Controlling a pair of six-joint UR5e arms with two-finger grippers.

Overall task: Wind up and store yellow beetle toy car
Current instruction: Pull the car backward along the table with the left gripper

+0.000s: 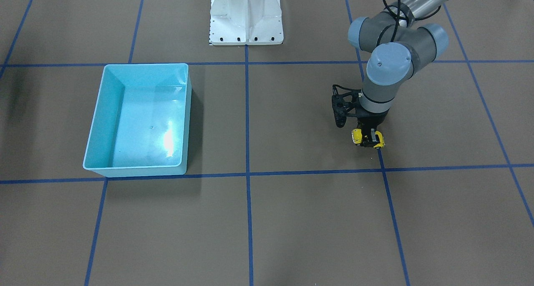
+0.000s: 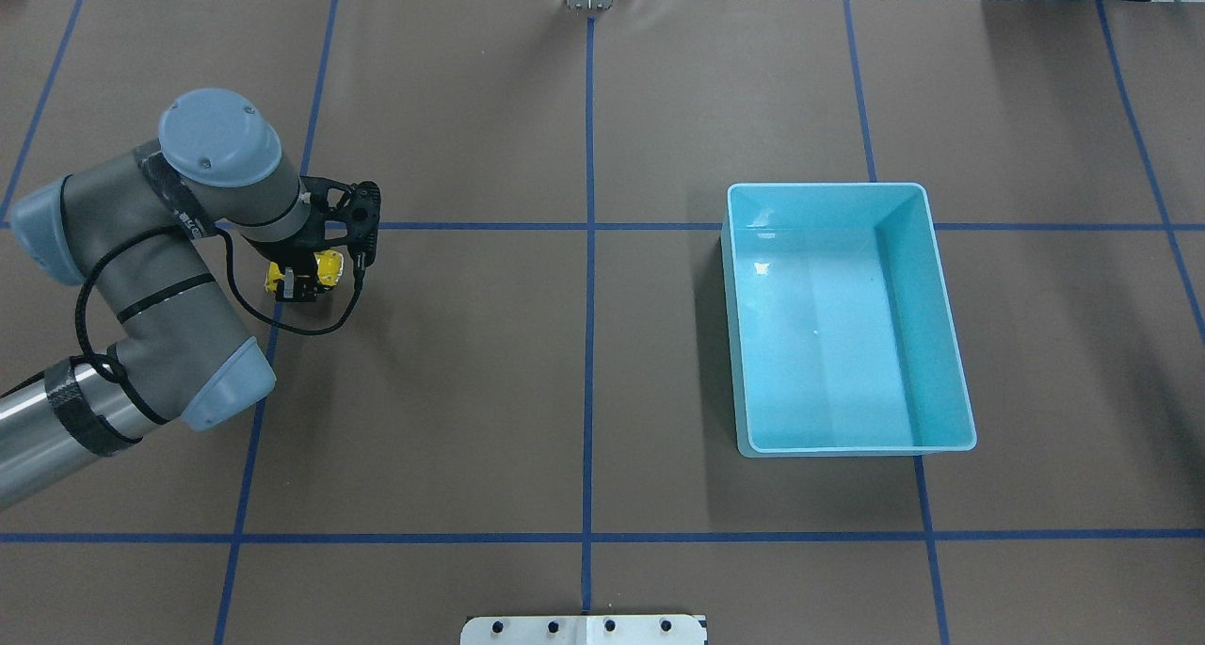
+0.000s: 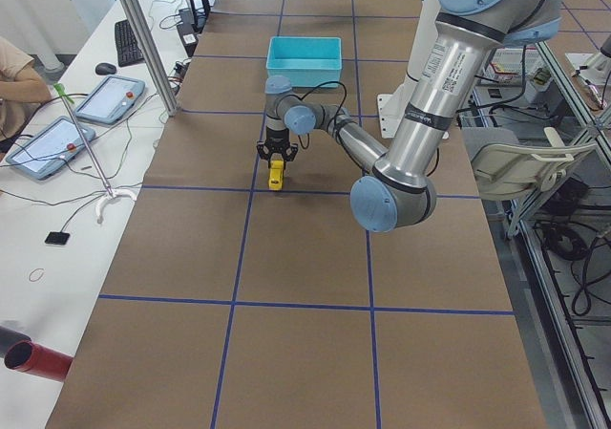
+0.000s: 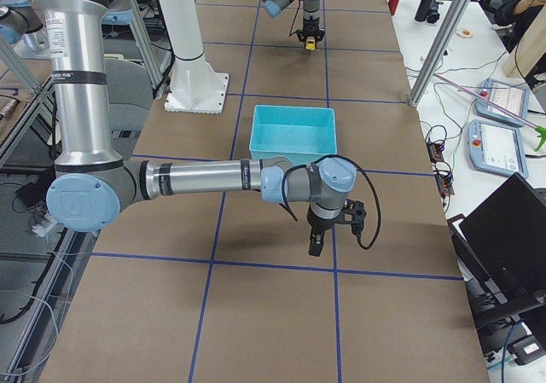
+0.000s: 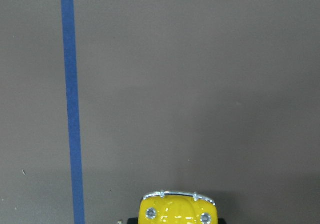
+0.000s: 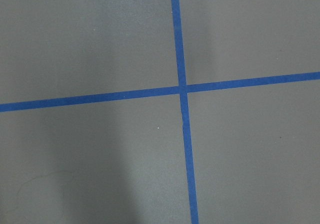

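The yellow beetle toy car point(image 1: 356, 136) is tiny and glossy, and sits low at the table between the dark fingers of my left gripper point(image 1: 369, 139), which is shut on it. In the overhead view the car point(image 2: 327, 266) is at the left, under the left gripper point(image 2: 299, 282). Its front with chrome bumper shows at the bottom of the left wrist view point(image 5: 177, 213). The turquoise bin point(image 2: 852, 450) stands empty far to the right of it. My right gripper point(image 4: 314, 245) shows only in the exterior right view, low over bare table; it is open.
Blue tape lines point(image 2: 588, 344) divide the brown table cover into squares. The white robot base point(image 1: 246, 18) stands at the table's robot-side edge. The bin point(image 1: 133, 168) is on the opposite half from the left arm. The right wrist view shows only a tape crossing point(image 6: 183, 89).
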